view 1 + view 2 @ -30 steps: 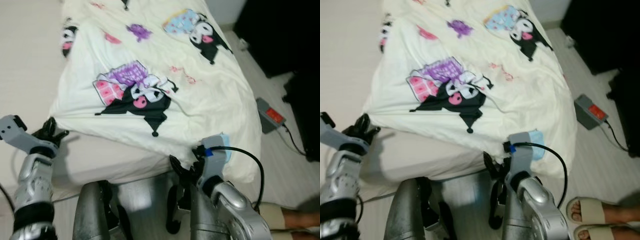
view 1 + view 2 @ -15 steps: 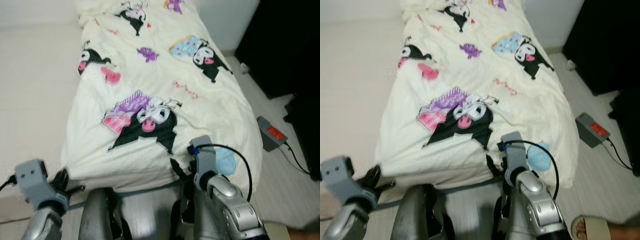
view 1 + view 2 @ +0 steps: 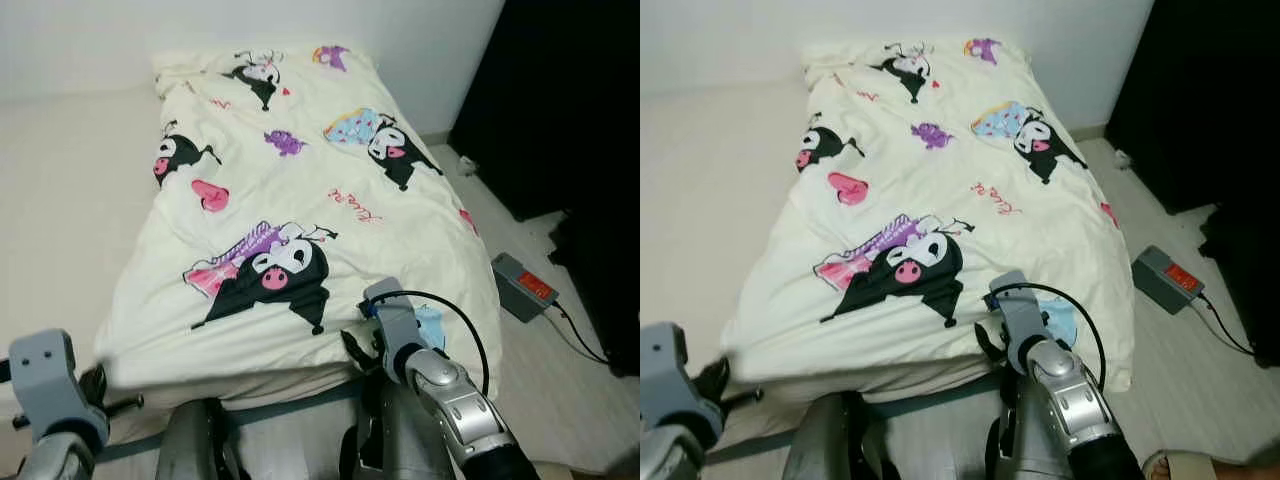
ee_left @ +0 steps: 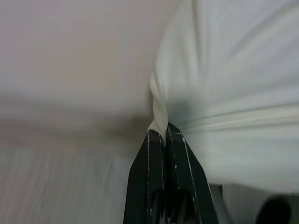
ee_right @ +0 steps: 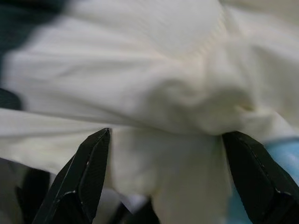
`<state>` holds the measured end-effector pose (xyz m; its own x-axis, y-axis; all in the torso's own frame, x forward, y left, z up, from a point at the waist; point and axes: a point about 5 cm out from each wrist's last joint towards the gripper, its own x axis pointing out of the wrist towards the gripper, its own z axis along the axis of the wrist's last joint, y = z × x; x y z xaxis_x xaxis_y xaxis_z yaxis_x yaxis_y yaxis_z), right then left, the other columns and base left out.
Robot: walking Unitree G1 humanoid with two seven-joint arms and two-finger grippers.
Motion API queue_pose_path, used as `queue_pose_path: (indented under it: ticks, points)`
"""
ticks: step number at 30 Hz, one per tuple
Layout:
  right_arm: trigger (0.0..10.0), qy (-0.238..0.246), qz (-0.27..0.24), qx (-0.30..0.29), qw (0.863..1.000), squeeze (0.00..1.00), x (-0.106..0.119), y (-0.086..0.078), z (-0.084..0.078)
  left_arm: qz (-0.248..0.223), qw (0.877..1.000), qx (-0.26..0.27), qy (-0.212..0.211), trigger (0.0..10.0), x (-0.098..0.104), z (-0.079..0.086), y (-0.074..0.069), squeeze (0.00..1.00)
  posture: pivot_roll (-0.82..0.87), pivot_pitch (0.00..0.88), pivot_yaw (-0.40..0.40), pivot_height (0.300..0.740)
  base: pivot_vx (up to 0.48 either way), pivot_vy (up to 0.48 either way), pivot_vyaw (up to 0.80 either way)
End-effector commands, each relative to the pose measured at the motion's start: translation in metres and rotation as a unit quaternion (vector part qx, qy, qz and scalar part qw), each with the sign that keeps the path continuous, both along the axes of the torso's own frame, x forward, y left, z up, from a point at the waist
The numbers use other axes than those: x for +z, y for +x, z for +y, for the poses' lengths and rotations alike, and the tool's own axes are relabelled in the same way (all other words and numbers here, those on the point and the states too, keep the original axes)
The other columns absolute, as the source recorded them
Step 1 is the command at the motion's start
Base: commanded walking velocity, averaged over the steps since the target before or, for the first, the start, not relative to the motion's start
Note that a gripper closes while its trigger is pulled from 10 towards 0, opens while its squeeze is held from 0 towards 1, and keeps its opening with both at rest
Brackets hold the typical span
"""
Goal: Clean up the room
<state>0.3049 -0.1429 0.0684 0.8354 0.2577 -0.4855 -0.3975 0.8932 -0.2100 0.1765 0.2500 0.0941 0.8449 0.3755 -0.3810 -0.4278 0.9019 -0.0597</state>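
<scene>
While the left gripper [image 4: 163, 135] has its jaws pressed together on a pinched fold of the duvet [image 3: 300, 200] at its near corner, the right gripper [image 5: 163, 172] has its jaws spread wide, with bunched cloth of the near edge lying between them but not clamped. The duvet, cream with cartoon prints, lies spread along the bed [image 3: 60, 180], its near edge hanging just over the mattress end in front of the robot.

The step in hand looks like smoothing or pulling the duvet straight as part of tidying. To do it well, the right jaws should close on a firm fold before any pull, and both arms should draw evenly so the cloth does not skew.

Beyond the duvet's right edge, a grey power box [image 3: 522, 286] with a cable sits on the floor. From the head views the left fingertips are hidden behind the wrist, and the right wrist view is blurred, so how deep the cloth sits there is unclear.
</scene>
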Motion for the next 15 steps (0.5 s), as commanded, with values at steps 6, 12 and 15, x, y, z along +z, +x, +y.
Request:
queue_pose_path:
  ticks: [6,12,15]
  points:
    - [10.0,-0.056,0.083,-0.005,0.995,0.00,-0.021,-0.011,-0.017,0.097,0.995,0.010,0.000,0.0,-0.021,0.002,-0.030,0.00,0.04,0.172,0.034,0.550,0.000,0.000,0.00]
    - [10.0,-0.103,0.105,-0.019,0.989,0.00,-0.026,-0.011,-0.031,0.136,0.991,0.002,-0.012,0.0,-0.031,0.003,-0.039,0.00,0.04,0.165,0.038,0.550,0.000,0.000,0.00]
    - [10.0,-0.120,0.106,-0.038,0.986,0.00,-0.026,-0.009,-0.039,0.143,0.989,-0.008,-0.027,0.0,-0.035,0.000,-0.037,0.00,0.04,0.159,0.039,0.550,0.000,0.000,0.00]
